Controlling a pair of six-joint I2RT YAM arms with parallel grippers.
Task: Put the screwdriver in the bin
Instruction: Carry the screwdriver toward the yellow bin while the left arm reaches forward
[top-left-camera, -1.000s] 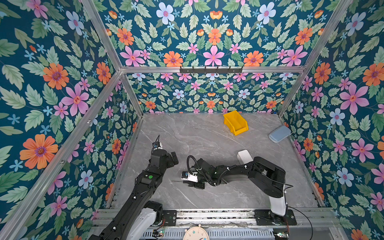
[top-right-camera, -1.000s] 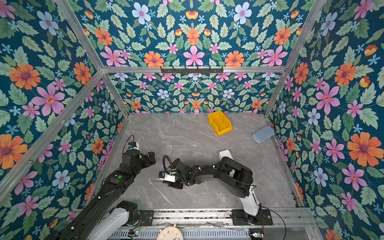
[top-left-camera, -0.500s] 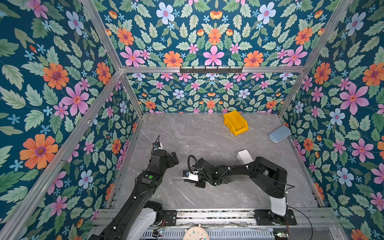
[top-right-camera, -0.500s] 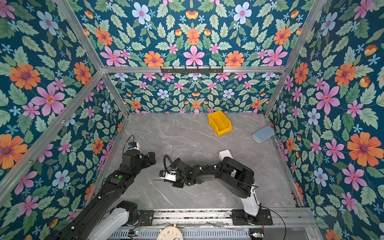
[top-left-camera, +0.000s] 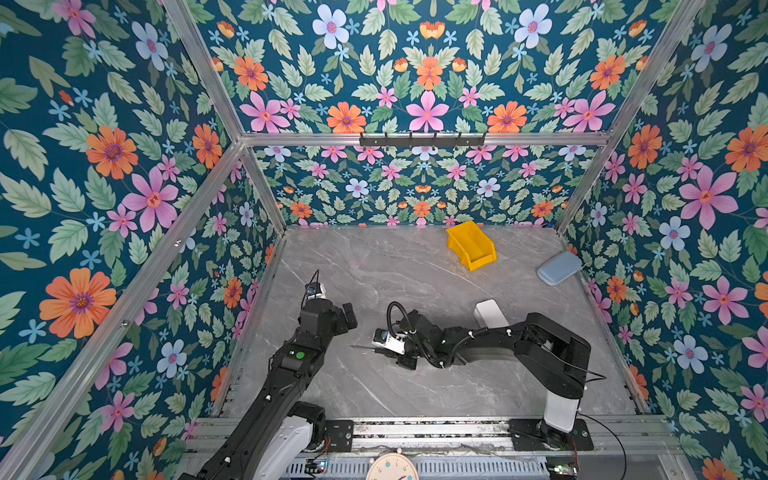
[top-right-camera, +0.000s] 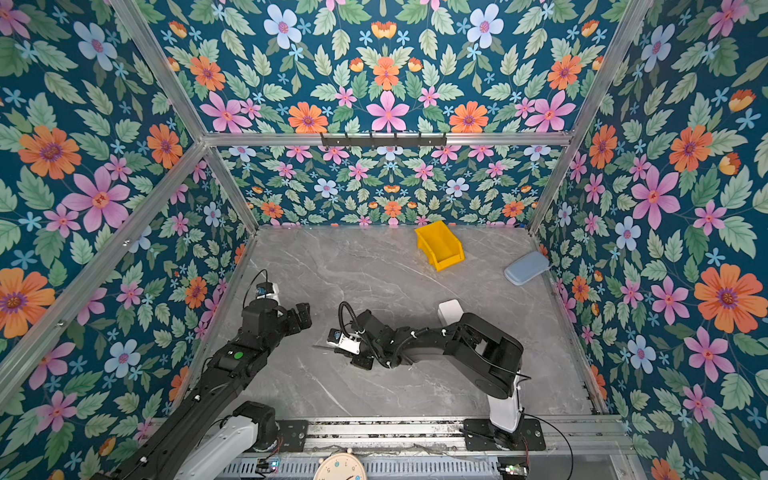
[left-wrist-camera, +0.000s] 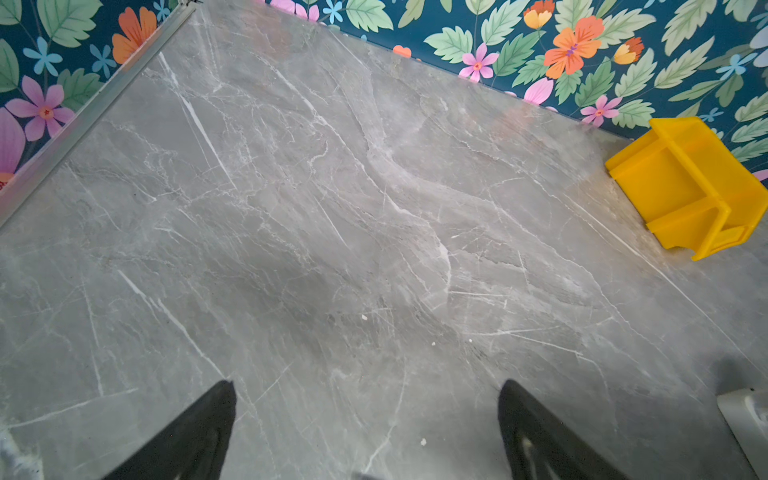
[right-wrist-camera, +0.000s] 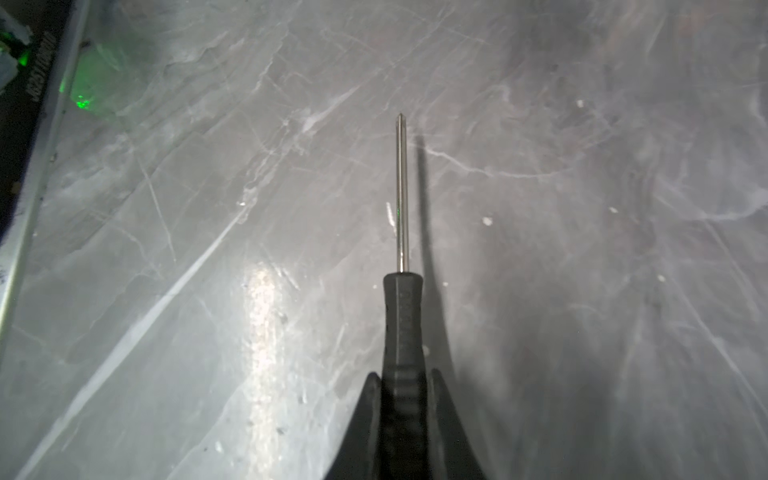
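The screwdriver (right-wrist-camera: 402, 316) has a black handle and a thin metal shaft. My right gripper (right-wrist-camera: 403, 376) is shut on the handle, one finger on each side. The shaft sticks out ahead, low over the grey marble table, and casts a shadow beside it. In both top views the shaft (top-left-camera: 362, 348) (top-right-camera: 322, 347) pokes out leftward from the right gripper (top-left-camera: 384, 353) (top-right-camera: 338, 351) near the table's middle front. The yellow bin (top-left-camera: 471, 247) (top-right-camera: 440, 247) (left-wrist-camera: 685, 187) stands far back, right of centre. My left gripper (left-wrist-camera: 366, 384) (top-left-camera: 349, 316) (top-right-camera: 301, 316) is open and holds nothing.
A white box (top-left-camera: 490, 313) (top-right-camera: 449, 311) lies behind the right arm, half hidden by it; its corner (left-wrist-camera: 744, 415) shows in the left wrist view. A grey-blue pad (top-left-camera: 559, 268) (top-right-camera: 525, 268) rests by the right wall. Floral walls close in the table on three sides.
The right gripper's jaws have closed on the screwdriver's handle. The left arm stays about where it was; the right arm has moved a little to the right and back.
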